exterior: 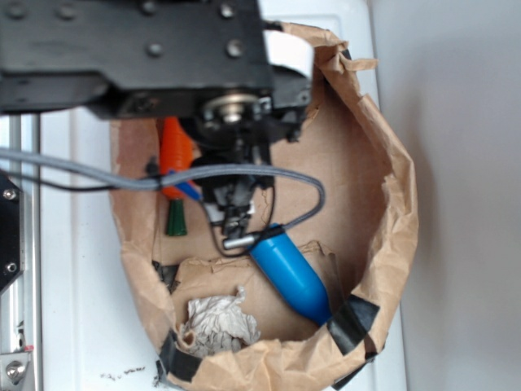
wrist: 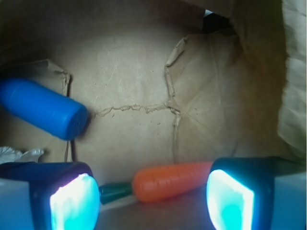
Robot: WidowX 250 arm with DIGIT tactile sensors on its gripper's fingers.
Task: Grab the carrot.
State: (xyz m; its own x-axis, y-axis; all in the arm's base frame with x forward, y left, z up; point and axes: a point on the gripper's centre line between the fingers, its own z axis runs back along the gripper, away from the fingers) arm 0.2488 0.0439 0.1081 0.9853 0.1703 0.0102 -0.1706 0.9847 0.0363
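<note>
Carrot (wrist: 170,181) on brown paper bag floor (wrist: 134,72), between spread pincer (wrist: 152,201) pads

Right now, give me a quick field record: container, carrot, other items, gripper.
container: brown paper bag, open, taped at the rim
carrot: lying flat on the bag floor, stem toward the bottle side
other items: blue bottle on its side; crumpled paper
gripper: open, fingers either side of the carrot, not closed on it

Glossy orange carrot (wrist: 171,181) lies flat, green-stemmed.
</note>
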